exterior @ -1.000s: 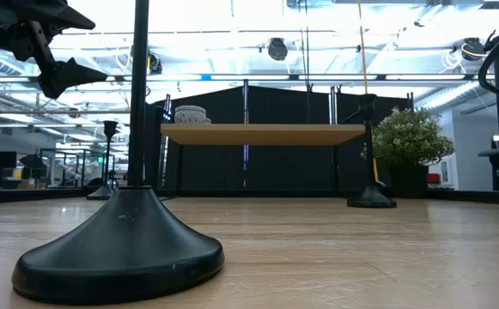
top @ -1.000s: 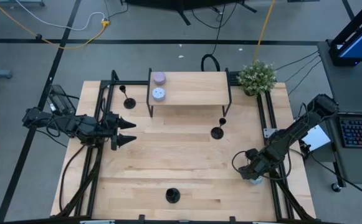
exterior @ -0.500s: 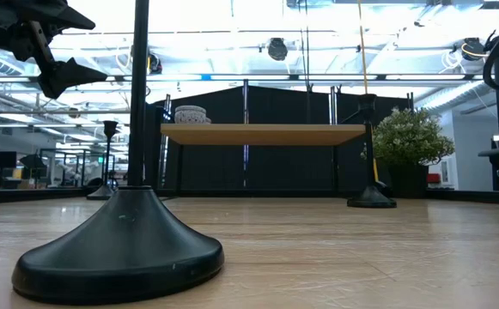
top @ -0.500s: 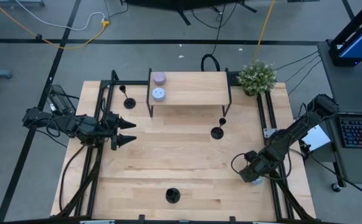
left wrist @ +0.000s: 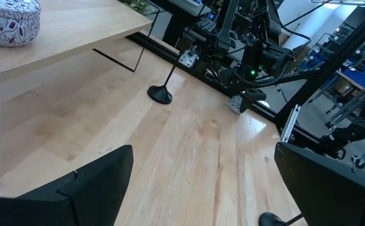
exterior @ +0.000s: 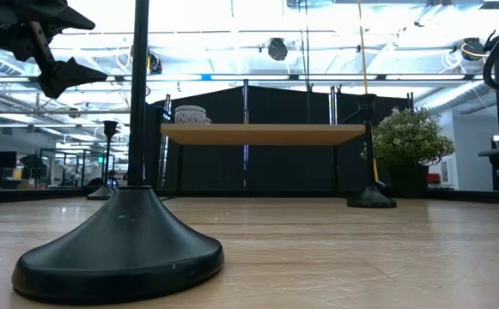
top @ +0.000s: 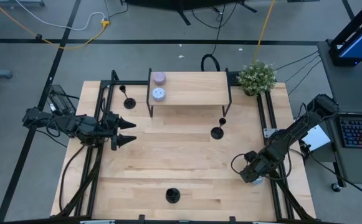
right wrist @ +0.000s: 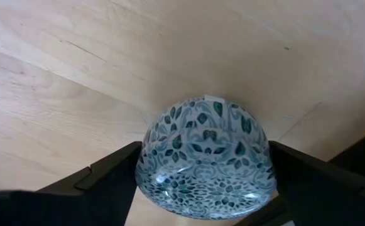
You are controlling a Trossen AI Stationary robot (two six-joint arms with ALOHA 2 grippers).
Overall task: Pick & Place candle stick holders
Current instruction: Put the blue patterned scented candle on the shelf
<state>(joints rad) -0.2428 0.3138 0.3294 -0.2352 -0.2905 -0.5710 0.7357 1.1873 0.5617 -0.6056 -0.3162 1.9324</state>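
Table layout
Two tins (top: 159, 86) sit on the shelf (top: 193, 88) by the table's (top: 168, 155) rear edge; a plant (top: 257, 76) stands at its rear right corner.

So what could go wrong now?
The right gripper straddles a patterned tin, not a candle stick holder; closing would grab the wrong thing. The tin sits near the frame rail, so a nudge might push it against that. The open left gripper waits elsewhere.
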